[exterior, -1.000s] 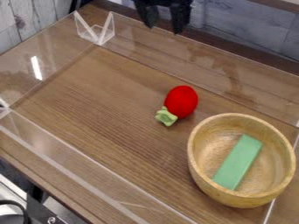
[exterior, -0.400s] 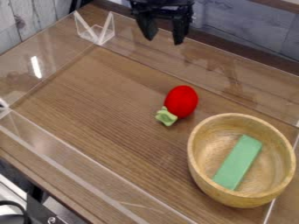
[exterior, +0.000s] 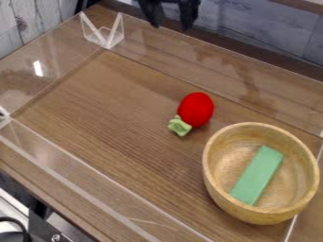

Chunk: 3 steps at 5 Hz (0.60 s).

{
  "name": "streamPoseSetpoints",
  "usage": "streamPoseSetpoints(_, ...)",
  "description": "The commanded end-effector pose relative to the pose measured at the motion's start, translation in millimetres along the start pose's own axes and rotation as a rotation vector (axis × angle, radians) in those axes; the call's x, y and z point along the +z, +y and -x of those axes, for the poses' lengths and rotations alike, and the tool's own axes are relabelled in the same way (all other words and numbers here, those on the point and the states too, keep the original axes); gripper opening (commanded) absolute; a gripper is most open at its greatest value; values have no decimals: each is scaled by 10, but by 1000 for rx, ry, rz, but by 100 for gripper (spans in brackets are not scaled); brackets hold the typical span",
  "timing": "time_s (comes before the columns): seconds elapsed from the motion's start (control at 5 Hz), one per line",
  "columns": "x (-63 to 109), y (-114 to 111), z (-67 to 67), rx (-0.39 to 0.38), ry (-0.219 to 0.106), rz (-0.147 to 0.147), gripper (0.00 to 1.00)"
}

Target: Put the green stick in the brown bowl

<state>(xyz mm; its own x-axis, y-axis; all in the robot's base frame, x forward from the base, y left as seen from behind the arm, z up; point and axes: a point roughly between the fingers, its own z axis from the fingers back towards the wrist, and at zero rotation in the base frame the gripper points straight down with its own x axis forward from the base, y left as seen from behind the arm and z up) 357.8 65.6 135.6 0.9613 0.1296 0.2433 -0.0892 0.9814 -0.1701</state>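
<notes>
The green stick (exterior: 259,175) lies flat inside the brown bowl (exterior: 222,141), which sits at the table's front right. My gripper (exterior: 169,15) is at the top edge of the view, far behind the bowl and well above the table. Only its dark lower part shows. I cannot tell how its jaws stand, and nothing shows between them.
A red round object (exterior: 195,108) with a small green stub (exterior: 182,127) lies on the wooden tabletop (exterior: 101,104) left of the bowl. Clear plastic walls (exterior: 101,31) surround the table, with a folded clear corner at the back left.
The gripper dipped a little and then rose toward the top edge, now mostly out of frame. The stick, bowl and red object have not moved.
</notes>
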Motion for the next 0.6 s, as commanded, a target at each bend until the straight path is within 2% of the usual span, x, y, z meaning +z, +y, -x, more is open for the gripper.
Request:
streamPoseSetpoints(0.0, 0, -173, 26, -67, -38, -4, 100)
streamPoseSetpoints(0.2, -66, -334, 63, -94, -37, 1, 100)
streamPoseSetpoints(0.4, 75, -231, 24, -32, -65, -11, 100)
